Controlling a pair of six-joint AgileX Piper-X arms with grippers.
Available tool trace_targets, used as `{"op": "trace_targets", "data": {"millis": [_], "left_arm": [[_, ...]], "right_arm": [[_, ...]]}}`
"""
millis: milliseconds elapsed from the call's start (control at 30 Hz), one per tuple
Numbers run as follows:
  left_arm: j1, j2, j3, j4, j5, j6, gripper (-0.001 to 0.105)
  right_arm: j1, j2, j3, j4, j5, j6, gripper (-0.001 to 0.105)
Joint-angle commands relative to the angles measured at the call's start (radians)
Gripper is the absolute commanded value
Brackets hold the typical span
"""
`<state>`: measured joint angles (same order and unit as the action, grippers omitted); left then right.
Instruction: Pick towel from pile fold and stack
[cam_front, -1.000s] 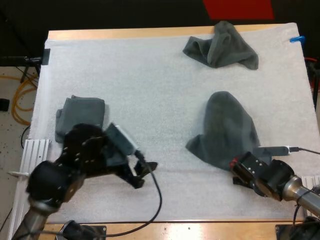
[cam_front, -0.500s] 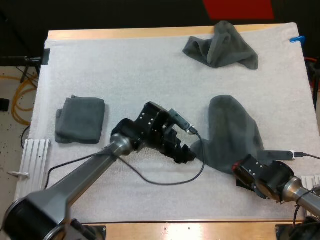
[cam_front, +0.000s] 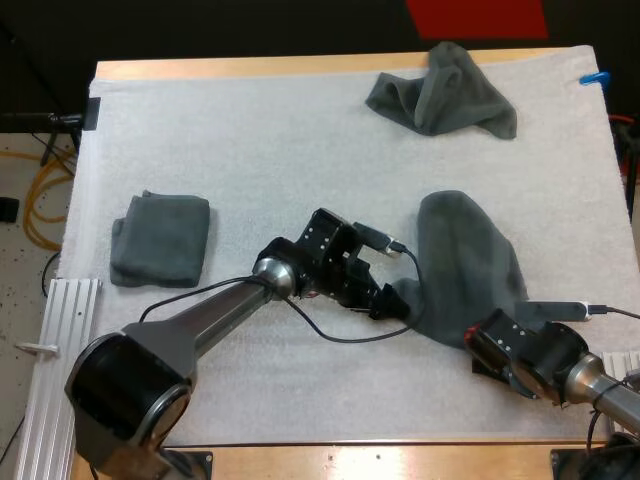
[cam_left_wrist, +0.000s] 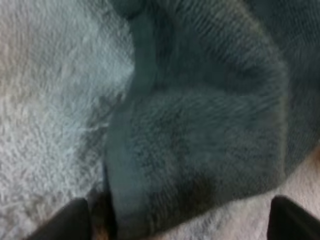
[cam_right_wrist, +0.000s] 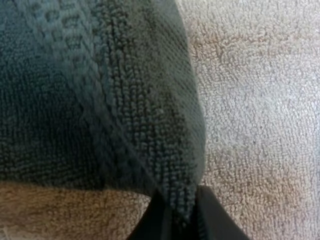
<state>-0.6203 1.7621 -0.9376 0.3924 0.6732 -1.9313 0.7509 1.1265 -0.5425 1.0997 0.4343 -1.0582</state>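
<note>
A dark grey-green towel (cam_front: 465, 262) lies half-spread on the white mat at centre right. My right gripper (cam_front: 482, 345) is at its near corner, and in the right wrist view the gripper (cam_right_wrist: 182, 216) is shut on the hemmed edge of the towel (cam_right_wrist: 90, 95). My left gripper (cam_front: 392, 302) has reached the towel's left edge. In the left wrist view its fingertips (cam_left_wrist: 75, 222) stand wide apart on either side of a corner of the towel (cam_left_wrist: 200, 130), so the gripper (cam_left_wrist: 182, 227) is open. A folded towel (cam_front: 161, 239) rests at the left.
A crumpled towel (cam_front: 441, 91) sits at the mat's far edge. The white mat (cam_front: 280, 150) covers most of the table. A ribbed metal rail (cam_front: 55, 310) runs along the near left side.
My left arm swung from the near left, past the folded towel, across to the spread towel's left edge. The right gripper kept its hold and barely moved.
</note>
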Motion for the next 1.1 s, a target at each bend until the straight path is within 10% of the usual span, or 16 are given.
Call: {"op": "trace_targets", "data": {"millis": [0, 300, 833, 1067], "left_arm": [[-0.005, 0.003, -0.011, -0.016, 0.019, -0.022, 0.061], [-0.005, 0.026, -0.011, -0.071, 0.056, -0.061, 0.000], [0.059, -0.398, -0.013, -0.036, 0.140, -0.062, 0.000], [0.163, -0.694, -0.013, 0.122, 0.137, -0.062, 0.000]], "right_arm": [[-0.004, -0.006, 0.000, 0.017, -0.005, 0.007, 0.000], [-0.004, -0.006, 0.000, 0.015, -0.005, 0.007, 0.000], [-0.004, -0.146, -0.274, 0.012, 0.176, -0.254, 0.000], [-0.004, -0.214, -0.463, -0.002, 0.065, -0.336, 0.000]]}}
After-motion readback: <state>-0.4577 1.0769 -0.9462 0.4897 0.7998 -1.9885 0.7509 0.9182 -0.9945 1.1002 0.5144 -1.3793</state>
